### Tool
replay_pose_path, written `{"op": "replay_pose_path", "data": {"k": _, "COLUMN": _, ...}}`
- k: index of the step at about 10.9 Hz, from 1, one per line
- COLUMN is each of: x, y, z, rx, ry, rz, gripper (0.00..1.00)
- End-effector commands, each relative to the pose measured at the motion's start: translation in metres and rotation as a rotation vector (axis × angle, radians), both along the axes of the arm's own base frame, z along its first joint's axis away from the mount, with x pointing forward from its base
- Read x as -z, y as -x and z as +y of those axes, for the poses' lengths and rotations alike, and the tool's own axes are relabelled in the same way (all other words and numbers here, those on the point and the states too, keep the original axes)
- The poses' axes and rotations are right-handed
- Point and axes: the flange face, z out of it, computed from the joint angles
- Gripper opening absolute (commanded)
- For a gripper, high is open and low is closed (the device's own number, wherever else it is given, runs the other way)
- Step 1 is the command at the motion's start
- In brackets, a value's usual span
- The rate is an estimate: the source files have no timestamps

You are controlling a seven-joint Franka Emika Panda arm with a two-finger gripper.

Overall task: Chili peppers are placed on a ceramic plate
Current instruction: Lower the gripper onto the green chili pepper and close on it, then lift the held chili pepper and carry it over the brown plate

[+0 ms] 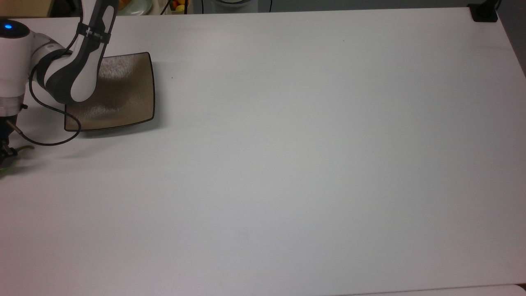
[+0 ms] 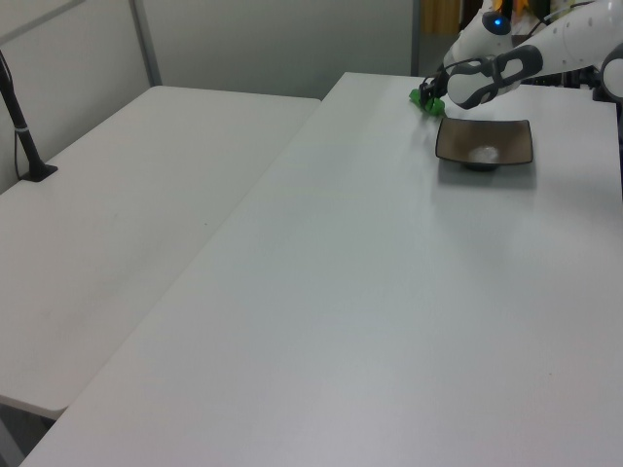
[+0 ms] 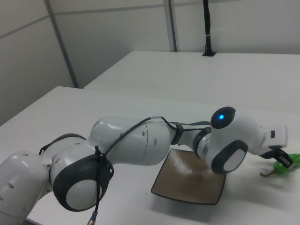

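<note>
Beside the ceramic plate [image 3: 190,180], toward the right view's right, we see the gripper [image 3: 282,161] clenched on the chili pepper [image 3: 285,166], holding it clear of the plate. The pepper is bright green and glossy, and its thin olive-brown stem curls out below the fingers toward the plate in the right view. In the left view the same green pepper [image 2: 424,100] sits just off the plate's [image 2: 485,143] far left corner, with the gripper [image 2: 426,96] on top of it; we cannot tell whether the pepper touches the table [image 2: 389,292] or hangs just above it. In the top view we make out a sliver of green and the curved stem [image 1: 22,148] at the picture's left edge, below and to the left of the plate [image 1: 123,94].

The plate is square and shallow, glazed brown-taupe with a thin dark rim and gently curved edges, and it carries nothing. The white arm [image 3: 140,145] bends over the plate's far side in the right view, a blue light glowing on its wrist.
</note>
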Motion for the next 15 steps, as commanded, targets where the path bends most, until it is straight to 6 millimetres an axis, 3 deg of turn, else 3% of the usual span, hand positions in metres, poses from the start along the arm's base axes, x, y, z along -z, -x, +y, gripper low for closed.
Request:
{"op": "replay_pose_path", "data": {"k": 1, "x": -0.033, "y": 0.003, "z": 0.008, "rx": -0.008, "ry": 0.000, "rz": -0.022, "gripper": 0.01}}
{"op": "replay_pose_path", "data": {"k": 6, "x": -0.093, "y": 0.009, "z": 0.042, "rx": -0.036, "ry": -0.065, "rz": 0.037, "gripper": 0.00}}
{"op": "replay_pose_path", "data": {"k": 9, "x": -0.144, "y": 0.009, "z": 0.080, "rx": -0.082, "ry": -0.152, "rz": 0.108, "gripper": 0.00}}
{"op": "replay_pose_path", "data": {"k": 11, "x": -0.175, "y": 0.021, "z": 0.114, "rx": -0.125, "ry": -0.214, "rz": 0.182, "gripper": 0.00}}
{"op": "replay_pose_path", "data": {"k": 15, "x": -0.213, "y": 0.059, "z": 0.170, "rx": -0.276, "ry": -0.247, "rz": 0.355, "gripper": 0.00}}
